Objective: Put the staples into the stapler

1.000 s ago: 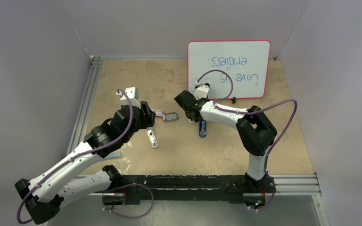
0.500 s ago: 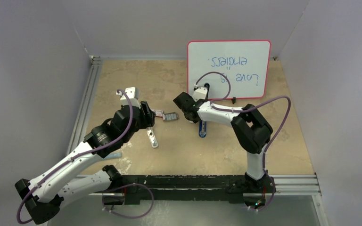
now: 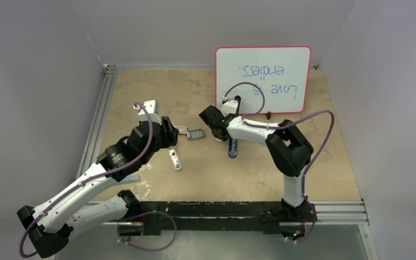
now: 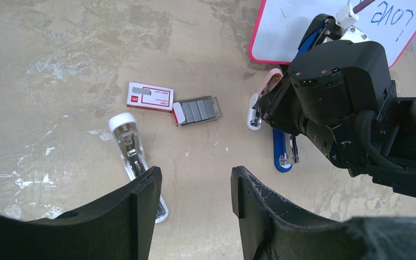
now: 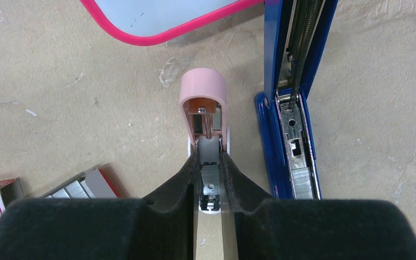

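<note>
The blue stapler (image 3: 232,148) lies open on the table, its top swung up; in the right wrist view (image 5: 290,124) a staple strip shows in its track. The staples (image 4: 197,110), a dark-grey block in a small open tray, lie left of it, and also show in the top view (image 3: 196,134). My right gripper (image 5: 209,162) is shut on a grey staple strip, at the track of a small open pink stapler, just left of the blue stapler. My left gripper (image 4: 195,184) is open and empty, hovering near the staples.
A white oblong bar (image 4: 132,151) lies open by the left finger. A little red-and-white box (image 4: 149,96) sits beside the staples. A pink-framed whiteboard (image 3: 262,78) stands behind the right arm. Walls enclose the table's back and sides.
The right arm's wrist and elbow have shifted slightly left while it keeps hold of the staple strip. The left arm has not moved.
</note>
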`<action>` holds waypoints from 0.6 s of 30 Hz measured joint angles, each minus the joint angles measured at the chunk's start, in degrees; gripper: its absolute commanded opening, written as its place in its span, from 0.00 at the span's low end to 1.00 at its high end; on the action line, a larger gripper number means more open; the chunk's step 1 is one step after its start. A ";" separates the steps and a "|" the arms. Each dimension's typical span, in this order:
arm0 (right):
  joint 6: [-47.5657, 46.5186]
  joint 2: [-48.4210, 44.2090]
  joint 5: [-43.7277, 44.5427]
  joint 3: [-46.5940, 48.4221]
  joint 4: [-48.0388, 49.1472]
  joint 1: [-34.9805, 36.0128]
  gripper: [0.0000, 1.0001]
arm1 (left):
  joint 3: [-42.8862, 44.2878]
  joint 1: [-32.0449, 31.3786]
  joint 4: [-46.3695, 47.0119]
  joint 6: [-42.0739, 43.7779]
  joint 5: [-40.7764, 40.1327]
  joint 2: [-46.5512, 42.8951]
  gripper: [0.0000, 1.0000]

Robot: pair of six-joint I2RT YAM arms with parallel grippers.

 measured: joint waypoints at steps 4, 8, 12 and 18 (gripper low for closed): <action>0.04 0.00 -0.17 0.00 -0.02 0.00 0.19 | 0.00 0.00 0.00 -0.02 0.00 0.00 0.50; 0.46 0.00 -0.15 0.11 -0.33 0.00 0.19 | 0.00 0.00 0.00 0.00 0.00 0.00 0.50; 1.20 -0.02 0.04 0.28 -0.57 0.00 0.19 | 0.00 0.00 -0.02 0.00 0.00 0.00 0.50; 2.25 -0.02 0.87 0.31 -0.92 0.00 0.19 | 0.00 0.00 -0.02 0.00 0.00 0.00 0.50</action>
